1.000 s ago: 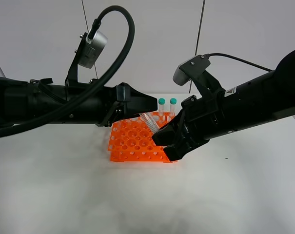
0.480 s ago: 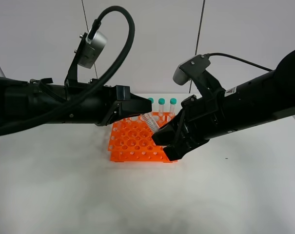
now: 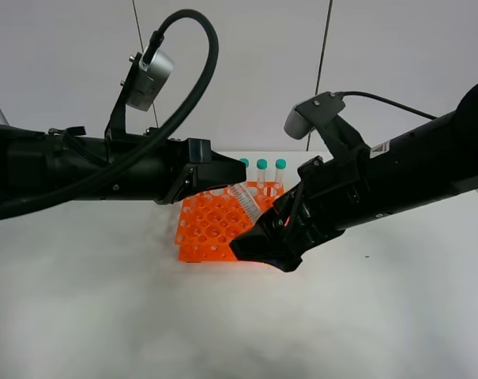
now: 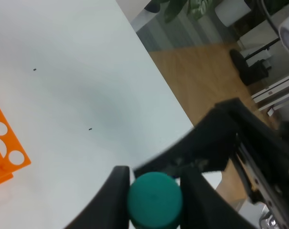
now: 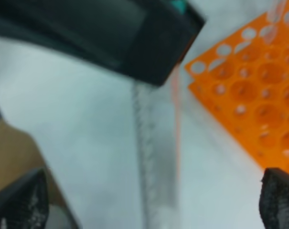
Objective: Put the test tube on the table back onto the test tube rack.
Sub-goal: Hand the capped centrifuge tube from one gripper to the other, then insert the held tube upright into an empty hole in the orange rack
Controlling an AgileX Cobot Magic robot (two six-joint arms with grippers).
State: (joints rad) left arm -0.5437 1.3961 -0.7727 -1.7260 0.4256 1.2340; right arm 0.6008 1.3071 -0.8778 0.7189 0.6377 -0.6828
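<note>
Light: bright, even, diffuse; white table (image 3: 104,316) shows no glare.
Shadows: faint, soft-edged grey patches on the table near the test tube rack (image 3: 211,225).
Blur: right wrist view heavily smeared, test tube (image 5: 156,157) indistinct; left wrist view soft up close.

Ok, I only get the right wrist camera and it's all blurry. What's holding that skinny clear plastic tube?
Observer: The left gripper. Its wrist view shows the slim clear test tube pinched by its teal screw cap between the black fingers.
Operator: Is it standing straight?
Observer: No. The high camera shows it tilted over the bright orange plastic rack, with its lower end hidden by the right gripper.
Operator: Any more tubes?
Observer: Three teal-capped tubes stand upright along the rack's far edge.
</note>
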